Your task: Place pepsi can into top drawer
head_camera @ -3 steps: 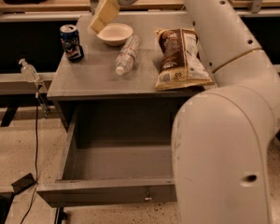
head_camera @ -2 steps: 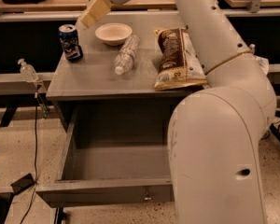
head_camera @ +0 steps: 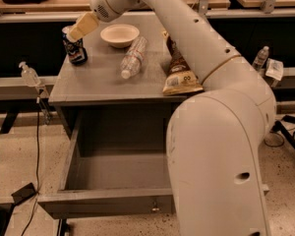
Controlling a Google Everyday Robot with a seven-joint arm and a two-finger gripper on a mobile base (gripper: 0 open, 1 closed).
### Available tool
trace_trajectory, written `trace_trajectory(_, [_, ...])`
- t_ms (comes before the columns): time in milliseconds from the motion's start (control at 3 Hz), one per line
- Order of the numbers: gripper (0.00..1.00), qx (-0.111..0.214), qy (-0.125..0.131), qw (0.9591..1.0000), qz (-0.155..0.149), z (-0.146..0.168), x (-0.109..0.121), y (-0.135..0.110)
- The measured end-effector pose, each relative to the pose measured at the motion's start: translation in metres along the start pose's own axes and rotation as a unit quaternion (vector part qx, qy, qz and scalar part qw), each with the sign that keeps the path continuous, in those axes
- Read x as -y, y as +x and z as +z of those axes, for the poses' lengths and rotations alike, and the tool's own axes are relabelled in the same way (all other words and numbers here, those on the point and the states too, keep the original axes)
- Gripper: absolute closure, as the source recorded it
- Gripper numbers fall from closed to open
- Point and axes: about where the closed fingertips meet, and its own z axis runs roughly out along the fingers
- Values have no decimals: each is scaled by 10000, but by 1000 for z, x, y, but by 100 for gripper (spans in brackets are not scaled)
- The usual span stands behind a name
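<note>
The pepsi can, dark blue with a red-white logo, stands upright at the back left corner of the grey cabinet top. My gripper is right above the can, at its top rim, and hides the lid. The top drawer is pulled out wide below the cabinet top, and the part of its inside that shows is bare. My arm's large white body covers the drawer's right part.
A white bowl, a clear water bottle lying on its side and a chip bag share the cabinet top. A small pump bottle stands on a rail at the left. Cables lie on the floor at the left.
My gripper has moved left from beside the white bowl to just over the pepsi can. The can, bottle, bowl and drawer have not moved.
</note>
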Motion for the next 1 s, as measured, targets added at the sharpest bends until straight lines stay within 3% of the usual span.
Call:
trace_trajectory(333, [0, 0, -1, 10000, 0, 0, 0, 0])
trace_trajectory(1000, [0, 411, 130, 9991, -3, 33, 11, 16])
